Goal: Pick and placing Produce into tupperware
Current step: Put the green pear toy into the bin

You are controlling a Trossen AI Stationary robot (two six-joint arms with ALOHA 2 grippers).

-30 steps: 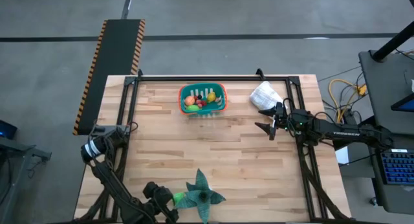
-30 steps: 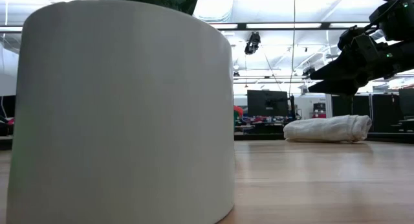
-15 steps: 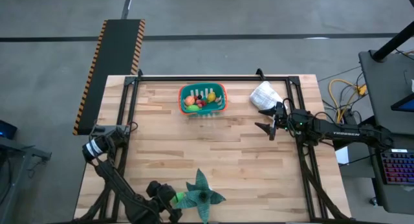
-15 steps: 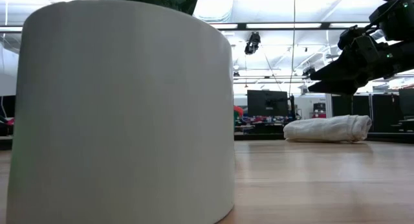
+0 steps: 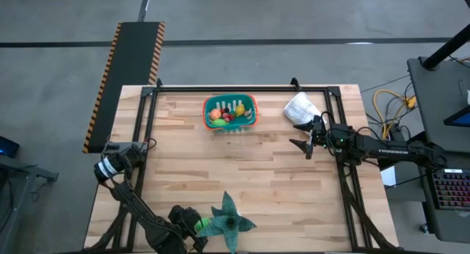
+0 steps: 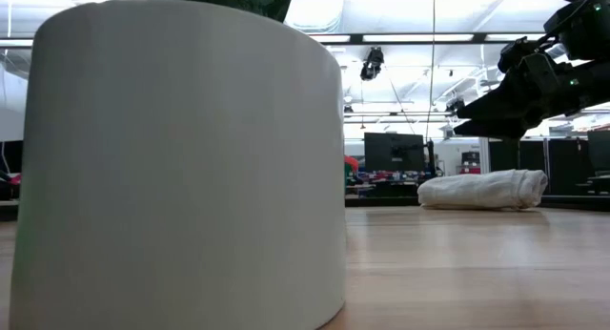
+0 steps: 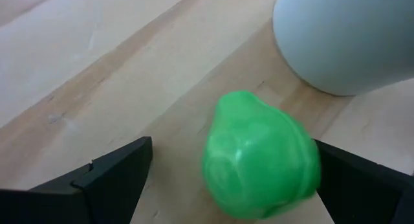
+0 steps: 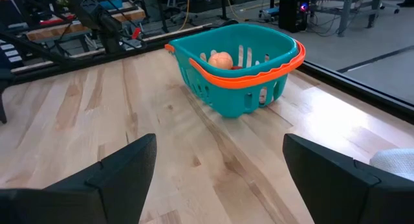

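Pale wood is your table (image 5: 250,173). The teal tub (image 5: 230,112) at its far edge holds several produce pieces. Your right gripper (image 5: 300,135) hangs spread wide and empty beside the white cloth (image 5: 301,107). Your left gripper (image 7: 233,179), fingers wide, straddles a green fruit (image 7: 260,156) unclamped.

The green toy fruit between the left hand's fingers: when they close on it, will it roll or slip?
The green toy fruit looks rounded and pear-like, so it may roll if nudged off-center. Its glossy surface suggests it could slip between the open left hand fingers. It seems like light plastic, likely easy to lift.
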